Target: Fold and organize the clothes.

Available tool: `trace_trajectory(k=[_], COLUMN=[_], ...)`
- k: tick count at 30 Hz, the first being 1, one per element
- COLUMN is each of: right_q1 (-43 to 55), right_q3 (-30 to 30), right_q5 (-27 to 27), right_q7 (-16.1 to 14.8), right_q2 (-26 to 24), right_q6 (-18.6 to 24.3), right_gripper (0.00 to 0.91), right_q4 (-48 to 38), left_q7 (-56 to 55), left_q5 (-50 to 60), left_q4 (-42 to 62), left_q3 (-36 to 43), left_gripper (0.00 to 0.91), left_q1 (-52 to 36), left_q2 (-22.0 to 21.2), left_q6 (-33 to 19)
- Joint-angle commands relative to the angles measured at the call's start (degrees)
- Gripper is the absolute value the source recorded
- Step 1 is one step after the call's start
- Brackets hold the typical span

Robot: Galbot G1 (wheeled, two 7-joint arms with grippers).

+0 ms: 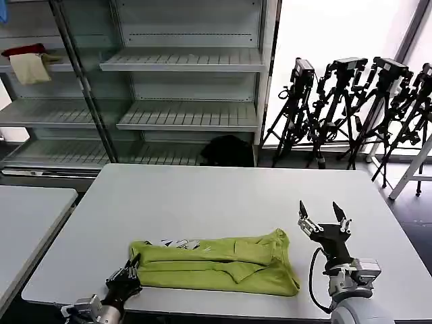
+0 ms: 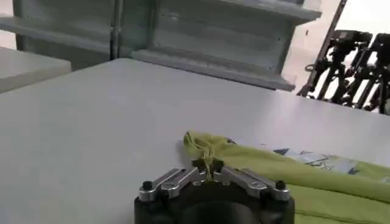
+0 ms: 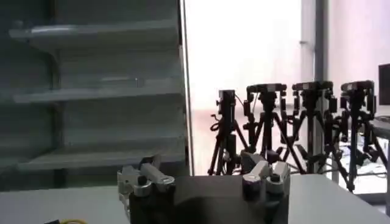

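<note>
The lime yellow-green T-shirt (image 1: 216, 264) lies folded into a long band across the near part of the white table (image 1: 216, 196), a bit of white-and-blue print (image 1: 177, 244) showing along its far edge. At the shirt's left end my left gripper (image 1: 129, 273) is shut on a pinch of the fabric. In the left wrist view the left gripper (image 2: 208, 168) has yellow-green cloth (image 2: 286, 173) squeezed between its closed tips. My right gripper (image 1: 325, 220) stands open just right of the shirt's right end, a little above the table, holding nothing. The right gripper (image 3: 205, 176) shows widely spread fingers.
A second white table (image 1: 30, 216) stands to the left. Mostly empty metal shelves (image 1: 185, 88) line the back wall, with red and cream cloths (image 1: 28, 62) on an upper left shelf. Several black tripods (image 1: 358, 108) stand at the back right. A dark bundle (image 1: 227, 150) lies on the bottom shelf.
</note>
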Motion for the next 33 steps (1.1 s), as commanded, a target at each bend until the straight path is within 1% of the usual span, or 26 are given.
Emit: trace_trajectory(k=[1,5,8,10,11,12,14,16,18,20,22,24,26,27,28,30,33], right_q1=[0.4,0.6,0.8,0.9,0.9,0.9,0.9,0.9,0.9,0.8,0.7,0.6,0.5,0.4,0.3,-0.1,-0.9], right_q3=[0.8,1.1,1.2,1.2,1.2,1.2,1.2,1.3,1.3,1.2,1.1,1.0,1.2,1.3,1.3,1.6,1.6], right_q5=[0.8,0.8,0.9,0.8,0.9,0.9,0.9,0.9,0.9,0.8,0.8,0.6,0.6,0.6,0.6,0.5,0.3], right_q7=[0.4,0.5,0.7,0.7,0.7,0.6,0.6,0.6,0.7,0.7,0.8,0.9,1.0,1.0,1.0,1.1,0.8], right_q2=[-0.1,-0.3,-0.4,-0.4,-0.5,-0.5,-0.7,-0.7,-0.6,-0.3,-0.2,-0.2,-0.2,-0.3,-0.3,-0.4,-0.5], right_q6=[0.0,0.0,0.0,0.0,0.0,0.1,0.1,0.2,0.3,0.4,0.4,0.4,0.4,0.3,0.3,0.4,0.6], right_gripper=[0.907,0.907,0.907,0.907,0.907,0.907,0.907,0.907,0.907,0.907,0.907,0.907,0.907,0.907,0.907,0.907,0.907], right_q4=[-0.2,-0.6,-1.1,-1.3,-1.5,-1.6,-2.0,-2.3,-2.6,-3.0,-3.2,-3.4,-3.5,-3.6,-3.6,-3.8,-3.7], left_q7=[1.5,3.6,6.1,8.0,8.7,9.2,10.0,10.5,10.7,10.5,9.2,8.1,5.7,4.7,3.6,0.8,-1.1], left_q5=[3.1,5.5,8.5,8.7,8.7,8.9,9.9,9.7,8.8,6.7,6.8,8.0,9.0,10.6,11.0,12.0,13.3], left_q4=[-0.7,-1.5,-1.1,0.2,0.7,1.3,2.0,0.8,-2.1,-6.5,-11.7,-15.7,-19.5,-20.9,-21.4,-21.3,-18.6], left_q3=[-2.6,-9.7,-16.8,-20.8,-22.6,-24.1,-26.7,-28.3,-28.2,-26.2,-20.8,-13.5,-3.1,3.3,6.3,16.8,24.1], left_gripper=[0.0,0.0,0.0,0.0,0.0,0.0,0.0,0.0,0.0,0.0,0.0,0.0,0.0,0.0,0.0,0.0,0.0], left_q1=[-0.3,-1.1,-2.0,-2.3,-2.3,-2.3,-2.4,-2.2,-2.0,-1.8,-2.0,-2.3,-2.4,-2.7,-3.0,-4.5,-6.3], left_q2=[0.2,2.8,6.4,10.9,12.2,15.3,19.0,21.1,21.2,19.5,15.3,10.9,7.6,5.7,5.0,2.7,0.1], left_q6=[-6.0,-6.0,-5.5,-4.6,-4.2,-4.3,-4.1,-3.0,-1.5,0.8,2.8,4.4,6.6,7.9,8.5,10.6,11.7])
